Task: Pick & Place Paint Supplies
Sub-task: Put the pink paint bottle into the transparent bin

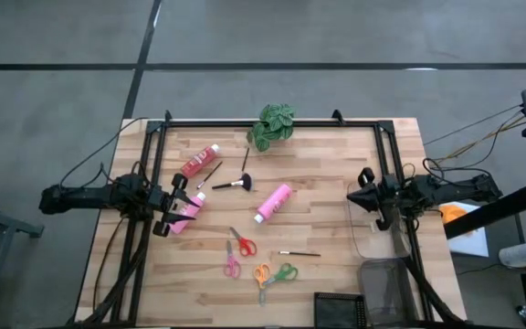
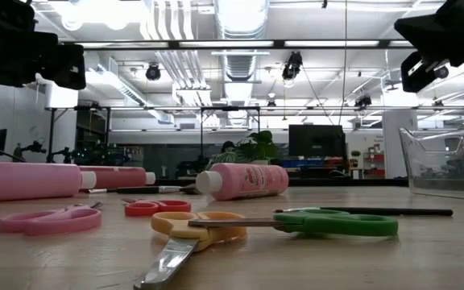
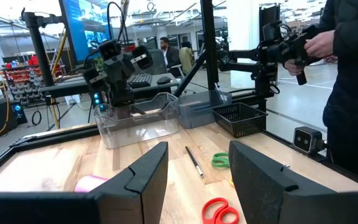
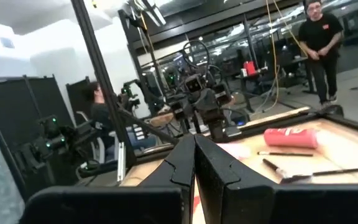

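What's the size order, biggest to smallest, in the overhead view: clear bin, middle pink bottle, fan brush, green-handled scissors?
1. clear bin
2. middle pink bottle
3. fan brush and green-handled scissors: look alike in length, so unranked.

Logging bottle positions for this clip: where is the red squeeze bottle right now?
In the high view, the red bottle lies at the table's back left, beside a thin brush, left of the green plant.

Paint supplies and scissors lying across the wooden table (image 2: 425, 258)

A pink bottle (image 2: 242, 180) is lying on its side mid-table, white cap pointing left, with another pink bottle (image 2: 24, 181) and a red bottle (image 2: 115, 177) lying at far left. Pink scissors (image 2: 48, 219), red scissors (image 2: 156, 207) and orange-and-green scissors (image 2: 256, 228) are resting nearer the camera. A thin dark brush (image 2: 401, 212) is lying before a clear bin (image 2: 449, 163) at right.
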{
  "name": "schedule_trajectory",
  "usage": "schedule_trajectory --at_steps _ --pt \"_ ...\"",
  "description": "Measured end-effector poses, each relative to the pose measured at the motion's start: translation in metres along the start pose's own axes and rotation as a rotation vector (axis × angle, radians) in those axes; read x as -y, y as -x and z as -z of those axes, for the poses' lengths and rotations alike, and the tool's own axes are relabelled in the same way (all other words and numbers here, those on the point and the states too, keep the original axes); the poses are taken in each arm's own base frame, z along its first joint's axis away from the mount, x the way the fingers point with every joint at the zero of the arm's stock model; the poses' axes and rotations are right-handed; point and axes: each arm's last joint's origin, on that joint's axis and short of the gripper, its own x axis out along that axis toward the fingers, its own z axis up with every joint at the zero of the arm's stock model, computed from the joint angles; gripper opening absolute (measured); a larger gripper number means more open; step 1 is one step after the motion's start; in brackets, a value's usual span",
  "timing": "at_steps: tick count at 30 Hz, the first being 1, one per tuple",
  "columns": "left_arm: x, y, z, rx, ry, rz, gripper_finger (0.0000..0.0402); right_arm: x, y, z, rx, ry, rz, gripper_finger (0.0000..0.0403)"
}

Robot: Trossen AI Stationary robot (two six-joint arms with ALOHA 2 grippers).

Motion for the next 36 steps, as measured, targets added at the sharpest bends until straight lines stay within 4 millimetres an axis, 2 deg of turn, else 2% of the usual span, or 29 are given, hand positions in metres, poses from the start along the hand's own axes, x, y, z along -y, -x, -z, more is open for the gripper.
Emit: schedule_trajectory --at_steps 3,8,14,20,25,36 --pt "0.0 0.0 0.0 0.0 0.0 0.0 0.0169 -0.003 -0.002 -0.009 -0.015 0.059 0.004 0.0008" --pt "0.0 0.0 0.0 0.0 0.0 0.0 0.0169 -0.012 -0.012 -0.035 -0.137 0.179 0.032 0.0008" --pt "0.0 0.0 0.0 0.0 0.0 0.0 0.0169 -0.025 -0.041 -0.067 -0.384 0.388 0.081 0.0008" --pt "0.0 0.0 0.0 0.0 0.0 0.0 0.0169 -0.033 -0.093 -0.073 -0.653 0.551 0.067 0.0008" --pt "0.0 0.0 0.0 0.0 0.0 0.0 0.0169 -0.033 -0.141 -0.07 -0.78 0.666 -0.055 0.0008" --pt "0.0 0.0 0.0 0.0 0.0 0.0 0.0169 -0.011 -0.233 -0.059 -0.882 0.543 -0.18 0.0009"
